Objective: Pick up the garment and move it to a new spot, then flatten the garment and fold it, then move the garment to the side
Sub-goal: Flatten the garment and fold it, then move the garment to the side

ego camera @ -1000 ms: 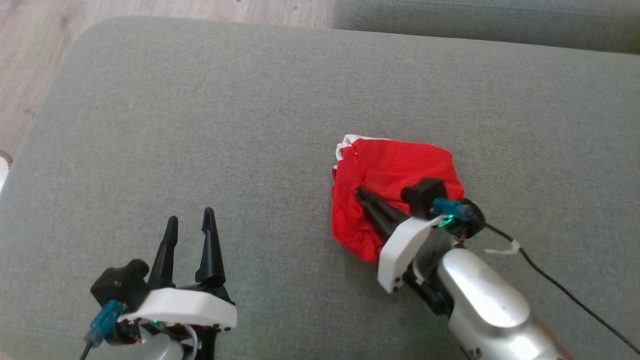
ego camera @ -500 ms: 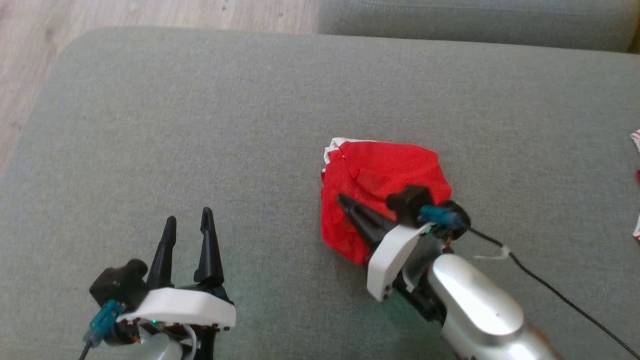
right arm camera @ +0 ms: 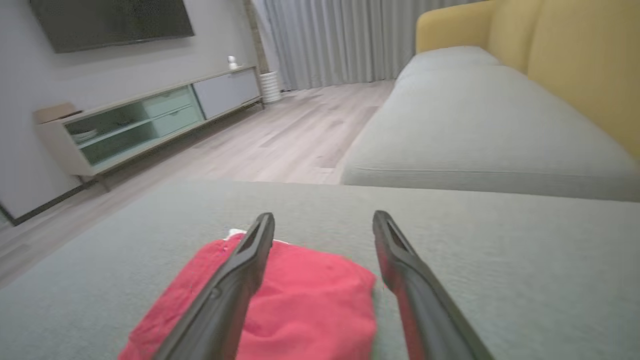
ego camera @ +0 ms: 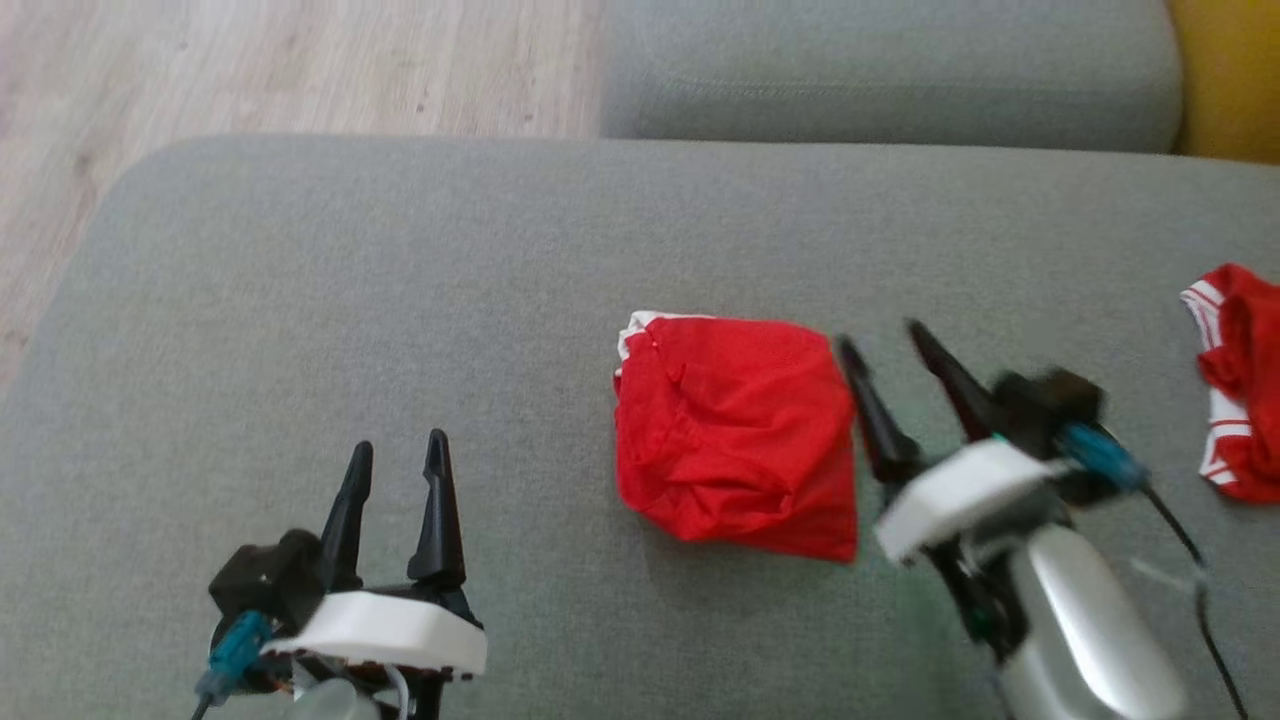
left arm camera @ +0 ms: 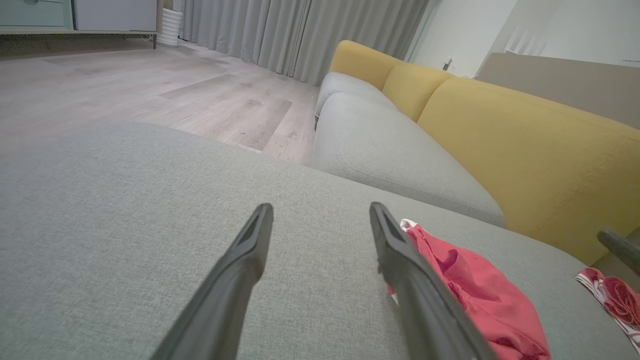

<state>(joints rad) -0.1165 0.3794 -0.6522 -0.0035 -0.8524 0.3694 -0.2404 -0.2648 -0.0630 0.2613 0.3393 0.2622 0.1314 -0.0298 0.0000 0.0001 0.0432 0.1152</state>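
Red garment (ego camera: 735, 435) lies in a compact folded bundle near the middle of the grey sofa cushion (ego camera: 400, 280). Right gripper (ego camera: 880, 337) is released, fingers spread and empty, just beside the garment's right edge. Left gripper (ego camera: 400, 444) is likewise spread and empty, well apart to the left. A second red-and-white garment (ego camera: 1240, 380) lies at far right.

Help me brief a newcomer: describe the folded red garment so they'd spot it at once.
On the wide grey cushion, look near the middle, just left of the open right pincer. The garment is a compact folded red bundle with a white sliver at its far-left corner; the other red piece at the cushion's right edge is crumpled with white stripes.
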